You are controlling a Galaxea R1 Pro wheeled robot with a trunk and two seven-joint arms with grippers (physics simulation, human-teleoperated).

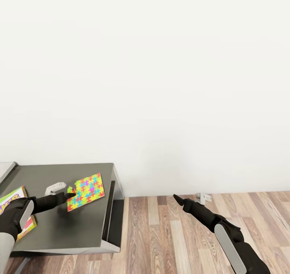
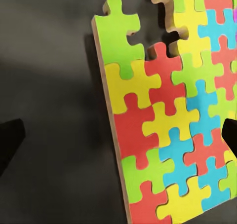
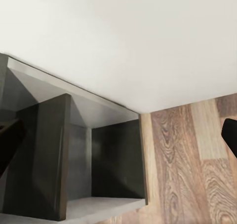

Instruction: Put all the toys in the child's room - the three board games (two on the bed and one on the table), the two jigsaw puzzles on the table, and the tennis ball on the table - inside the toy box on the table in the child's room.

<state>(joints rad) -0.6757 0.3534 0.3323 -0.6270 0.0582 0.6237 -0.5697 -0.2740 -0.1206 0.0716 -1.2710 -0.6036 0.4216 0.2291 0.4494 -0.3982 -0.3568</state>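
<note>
At the nine o'clock edge of my head view lay a board game with a white busy cover, flat on the dark grey desk, partly hidden under my left arm. Just beyond it, my left gripper reached toward three o'clock with its tips at the near corner of the jigsaw puzzle; a small white object sat beside it at eleven o'clock. From the left wrist camera the fingers stood wide apart, straddling the puzzle's edge without gripping it. The puzzle lay flat near the desk's right end. Farther right, my right gripper hung over the wooden floor, well apart from the desk, pointing to eleven o'clock. Its wrist camera showed the fingers spread wide, holding nothing.
</note>
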